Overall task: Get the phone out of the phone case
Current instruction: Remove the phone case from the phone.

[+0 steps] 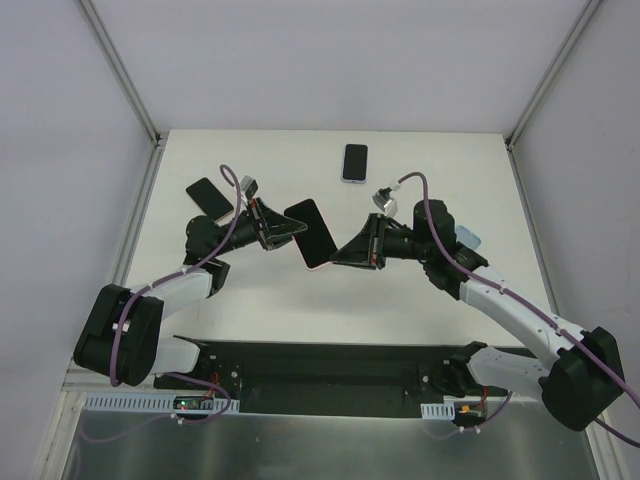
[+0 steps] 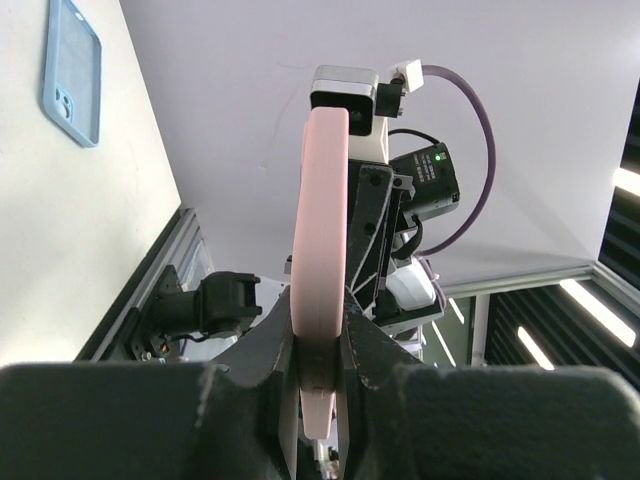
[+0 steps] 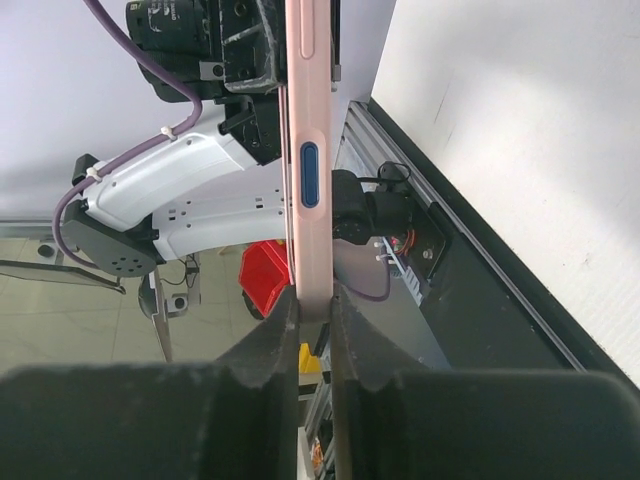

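The phone [image 1: 310, 232], black screen up and set in a pink phone case, hangs tilted above the middle of the table between both arms. My left gripper [image 1: 283, 228] is shut on its left end; in the left wrist view the pink case edge [image 2: 325, 230] rises from between the closed jaws of the left gripper [image 2: 320, 350]. My right gripper [image 1: 345, 255] pinches the lower right end. The right wrist view shows the right gripper [image 3: 313, 310] with both jaws pressed against the pink edge [image 3: 308, 150], which carries a blue side button.
A second phone [image 1: 355, 162] in a pale case lies at the back centre of the table. A black phone [image 1: 210, 197] lies at the back left. A blue case [image 2: 72, 70] lies flat on the table, half hidden behind the right arm in the top view [image 1: 468, 240].
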You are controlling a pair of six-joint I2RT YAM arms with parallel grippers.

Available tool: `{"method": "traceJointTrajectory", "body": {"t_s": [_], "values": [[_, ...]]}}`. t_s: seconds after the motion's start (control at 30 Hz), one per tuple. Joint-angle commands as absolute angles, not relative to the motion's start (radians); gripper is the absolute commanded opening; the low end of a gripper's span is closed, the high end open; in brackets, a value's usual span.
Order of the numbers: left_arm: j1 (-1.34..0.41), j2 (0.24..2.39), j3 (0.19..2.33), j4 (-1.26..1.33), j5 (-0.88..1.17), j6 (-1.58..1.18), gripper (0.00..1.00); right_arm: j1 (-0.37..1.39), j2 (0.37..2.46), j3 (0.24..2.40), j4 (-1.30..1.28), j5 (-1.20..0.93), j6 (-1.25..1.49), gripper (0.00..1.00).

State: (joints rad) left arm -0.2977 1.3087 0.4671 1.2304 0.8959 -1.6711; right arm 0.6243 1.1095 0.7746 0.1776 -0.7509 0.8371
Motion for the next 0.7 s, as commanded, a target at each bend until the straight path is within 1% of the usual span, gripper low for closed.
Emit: {"method": "traceJointTrajectory", "body": {"t_s": [0.0, 0.2, 0.33, 0.5, 0.67], "values": [[-0.273, 1.27, 0.488, 1.351, 0.911, -1.692, 0.0, 0.627, 1.108, 0.824, 0.247, -0.756, 0.85, 0.02], [-0.264, 1.276, 0.488, 1.33, 0.919, -1.687, 0.0, 0.63, 1.078, 0.815, 0.316, -0.787, 0.836, 0.01], [-0.264, 1.314, 0.483, 1.272, 0.927, -1.678, 0.0, 0.649, 1.054, 0.845, 0.344, -0.813, 0.784, 0.01], [-0.265, 1.351, 0.48, 1.269, 0.934, -1.703, 0.0, 0.724, 1.035, 0.913, 0.393, -0.847, 0.681, 0.01], [-0.265, 1.353, 0.495, 1.267, 0.94, -1.735, 0.0, 0.765, 1.074, 0.948, 0.443, -0.894, 0.624, 0.01]]}}
